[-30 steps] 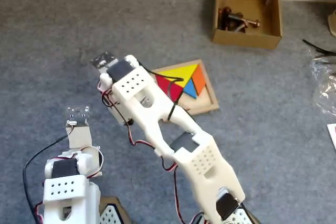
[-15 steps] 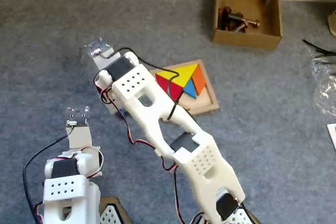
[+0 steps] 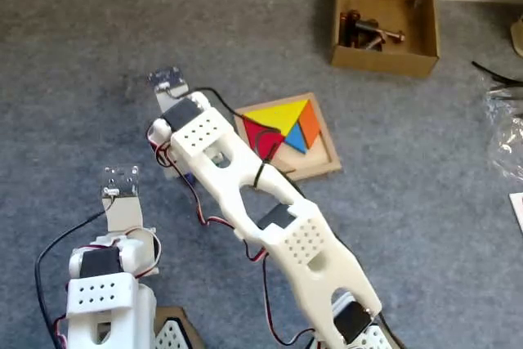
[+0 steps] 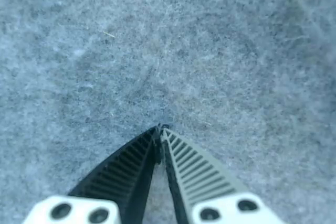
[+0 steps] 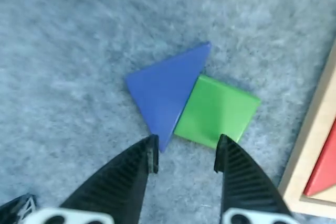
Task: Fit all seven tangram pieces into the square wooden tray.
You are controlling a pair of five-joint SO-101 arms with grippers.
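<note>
Two arms are sharing the grey carpet [image 3: 73,55] in the high view. The right arm [image 3: 302,243] is stretching diagonally from the near edge toward the far left, with its wrist lying just left of the square wooden tray [image 3: 317,166]. The tray is holding a yellow triangle [image 3: 282,114], an orange piece [image 3: 309,125], a red piece [image 3: 260,138] and a small blue piece [image 3: 296,141], all lying flat inside it. The left arm [image 3: 102,296] is sitting at the near left corner, well apart from the tray. A cardboard box [image 3: 380,61] is standing beyond the tray, near the far edge.

In the left wrist view, the left gripper [image 4: 160,128] is pointing down at the carpet, its jaws pressed together so that the tips are meeting.

In the right wrist view, the right gripper [image 5: 186,153] is pointing down at two loose pieces lying on the carpet: a blue triangle [image 5: 165,90] and a green square [image 5: 216,111], which are touching along one edge. Its jaws are spread and gripping nothing; one tip is sitting beside a corner of the triangle, the other at an edge of the square. A corner of the tray is lying near the square, apart from it.
</note>
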